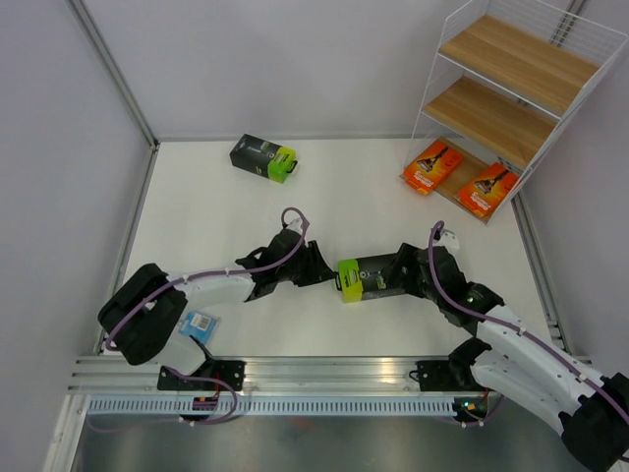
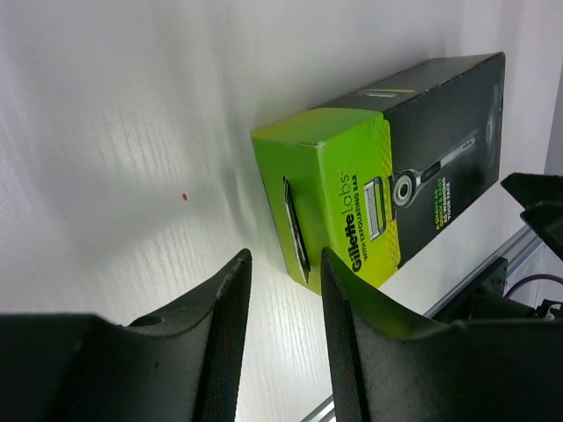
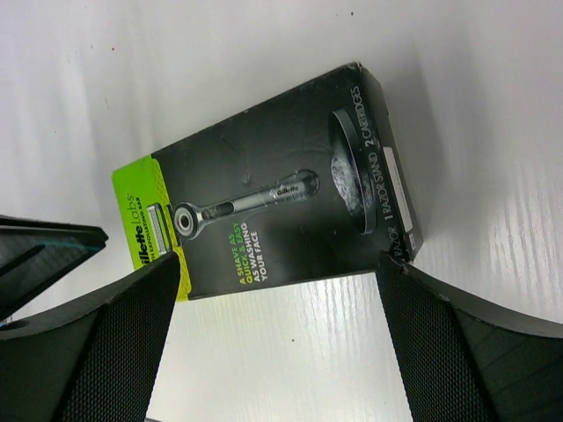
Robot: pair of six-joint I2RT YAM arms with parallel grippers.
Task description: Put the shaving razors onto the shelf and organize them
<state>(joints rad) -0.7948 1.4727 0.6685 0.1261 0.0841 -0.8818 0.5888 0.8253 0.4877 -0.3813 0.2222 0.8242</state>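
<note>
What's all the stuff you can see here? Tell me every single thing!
razor boxes: two, black with lime-green ends; far box at the table's far left, middle box lying between the two claws
razor cards: two, orange; left card and right card side by side on the shelf's bottom board
blister pack: one, blue; near edge, by the left arm's base
shelf: one, white wire with three light-brown boards; far right corner
table: one, white; under everything
left claw: one, black; empty, narrow gap, at the middle box's green end
right claw: one, black; spread wide at the middle box's black end
</note>
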